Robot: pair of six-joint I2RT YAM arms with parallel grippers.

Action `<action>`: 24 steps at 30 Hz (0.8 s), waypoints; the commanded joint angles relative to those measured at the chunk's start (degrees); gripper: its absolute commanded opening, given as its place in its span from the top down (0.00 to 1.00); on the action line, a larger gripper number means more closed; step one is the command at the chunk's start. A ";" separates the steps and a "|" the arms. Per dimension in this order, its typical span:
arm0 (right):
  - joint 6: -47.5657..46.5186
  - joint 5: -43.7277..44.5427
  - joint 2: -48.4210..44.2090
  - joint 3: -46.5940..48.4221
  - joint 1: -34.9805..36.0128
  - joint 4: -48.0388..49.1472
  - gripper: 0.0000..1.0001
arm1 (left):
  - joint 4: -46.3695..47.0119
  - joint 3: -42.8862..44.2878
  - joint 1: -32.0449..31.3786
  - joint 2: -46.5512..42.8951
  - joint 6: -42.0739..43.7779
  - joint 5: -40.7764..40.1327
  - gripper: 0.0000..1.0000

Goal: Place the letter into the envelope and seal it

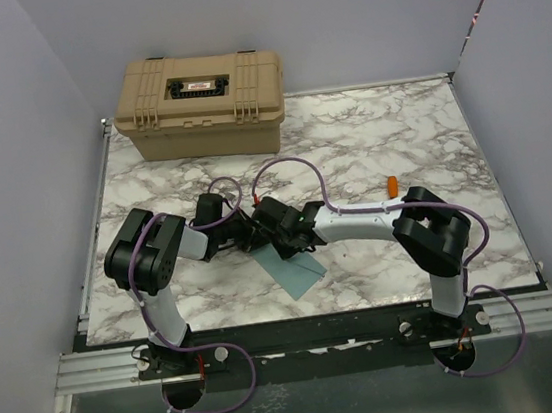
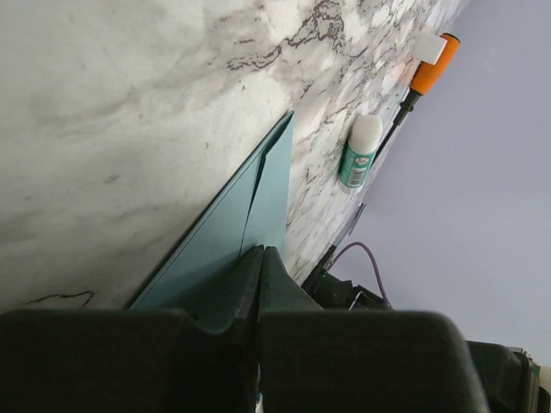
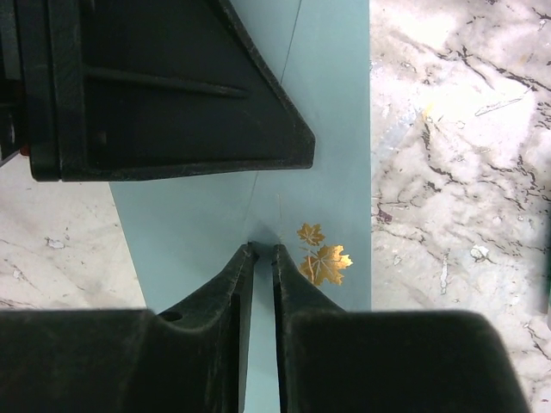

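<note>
Envelope (image 1: pixel 302 272) on marble desk (image 1: pixel 378 133), gold leaf sticker (image 3: pixel 323 258) showing. Left claw (image 2: pixel 260 255) closed, tips at envelope. Right claw (image 3: pixel 263 251) parted by slim gap, tips over envelope beside sticker.

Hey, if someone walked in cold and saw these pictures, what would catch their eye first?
Probably the left arm and right arm, bent inward and meeting in the middle over a teal envelope. Next, the gold maple leaves on that envelope, right beside the right arm's jaws. Then the tan case at the far edge of the marble table.
</note>
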 commanded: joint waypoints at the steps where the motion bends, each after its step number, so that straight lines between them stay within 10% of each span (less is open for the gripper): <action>1: 0.57 -1.37 2.66 -2.98 1.18 -9.06 0.83 | -5.21 -1.36 0.33 3.25 2.18 -6.15 1.00; 24: 9.27 -3.40 2.04 -10.84 0.97 -17.11 0.90 | -8.77 0.13 0.37 3.51 5.35 -6.74 1.00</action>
